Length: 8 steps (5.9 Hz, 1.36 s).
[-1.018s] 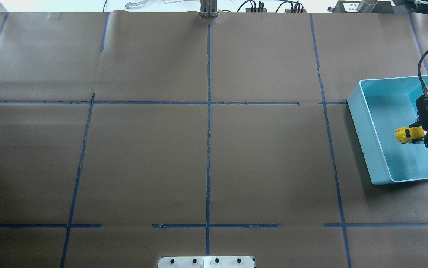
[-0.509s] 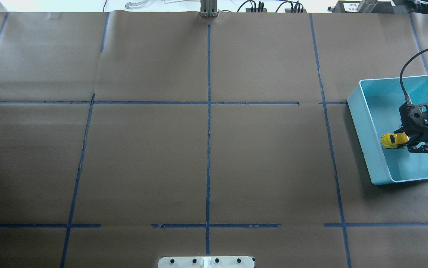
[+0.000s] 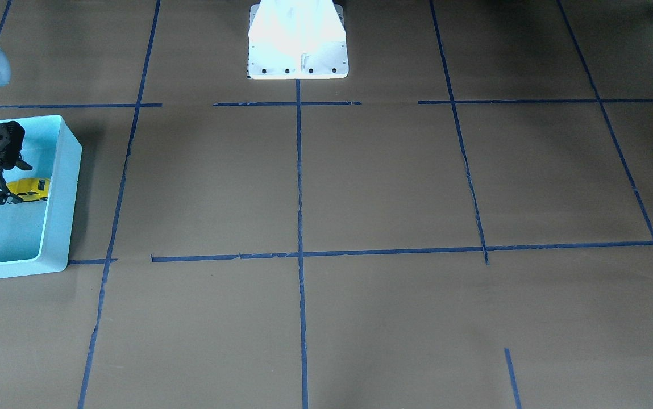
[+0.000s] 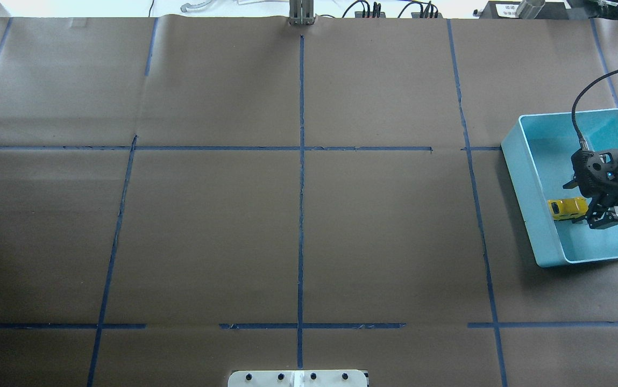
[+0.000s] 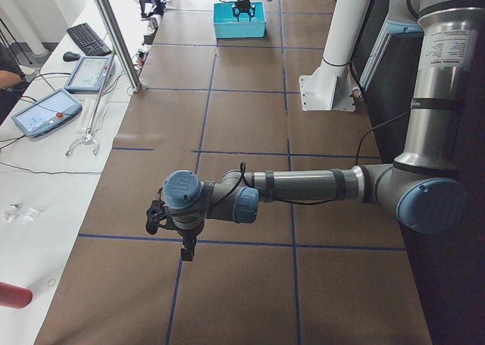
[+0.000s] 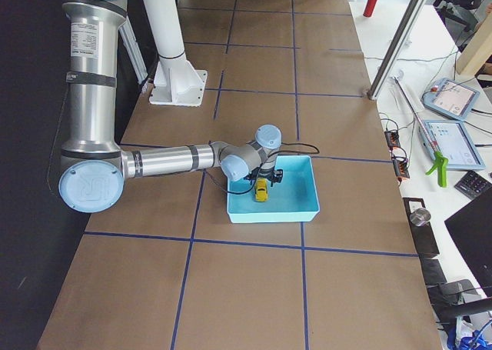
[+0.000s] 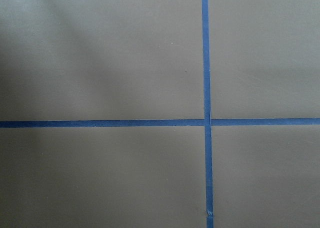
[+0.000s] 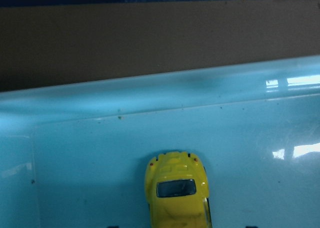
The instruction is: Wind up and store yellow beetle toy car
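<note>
Over at the right edge of the tabletop (image 4: 384, 226), the car (image 4: 566, 208) lies in the bin (image 4: 526, 193), the right hand (image 4: 598, 215) open above it; the left hand (image 5: 185, 250) hangs over bare paper, open or closed, I cannot tell.

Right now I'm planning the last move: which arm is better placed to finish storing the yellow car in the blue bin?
Right. The right gripper hangs inside the blue bin, right at the yellow beetle toy car in it. The left gripper is far away at the other end, over bare paper.
</note>
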Tool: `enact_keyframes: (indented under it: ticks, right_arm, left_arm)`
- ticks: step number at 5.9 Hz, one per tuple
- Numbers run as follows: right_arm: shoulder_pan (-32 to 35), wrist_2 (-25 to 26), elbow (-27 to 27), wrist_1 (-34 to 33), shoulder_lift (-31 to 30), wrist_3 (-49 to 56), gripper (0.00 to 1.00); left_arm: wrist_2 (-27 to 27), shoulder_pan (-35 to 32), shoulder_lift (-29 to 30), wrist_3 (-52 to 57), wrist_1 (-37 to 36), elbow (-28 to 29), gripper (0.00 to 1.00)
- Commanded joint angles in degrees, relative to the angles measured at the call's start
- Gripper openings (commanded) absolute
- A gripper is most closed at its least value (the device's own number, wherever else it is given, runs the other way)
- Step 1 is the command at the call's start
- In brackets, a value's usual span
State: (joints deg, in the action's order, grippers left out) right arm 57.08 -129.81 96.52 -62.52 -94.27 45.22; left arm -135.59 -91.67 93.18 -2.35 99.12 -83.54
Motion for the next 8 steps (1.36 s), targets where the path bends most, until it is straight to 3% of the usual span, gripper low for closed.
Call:
enact_keyframes:
  ticks: [1,3,5,7,8]
  right_arm:
    - [4.6,-3.7,2.1,-2.0,0.3,-0.3,1.0]
    - [16.2,-5.4,13.3,-24.4,0.3,-0.3,1.0]
    - [27.5,-5.1,13.0,-39.1,-0.4,-6.4,1.0]
    - [33.6,-5.3,10.1,-39.3,-3.1,-21.4,1.0]
    - [34.4,-4.8,9.0,-39.3,-4.8,-22.2,1.0]
  left_arm:
    - [0.0,0.1,-0.2,0.1,0.0,0.0,1.0]
    - [0.0,0.0,-0.2,0.1,0.0,0.0,1.0]
    - [-0.2,0.0,-0.3,0.1,0.0,0.0,1.0]
    - [-0.2,0.1,-0.3,0.1,-0.1,-0.1,1.0]
    - [-0.2,0.1,-0.3,0.1,-0.1,0.0,1.0]
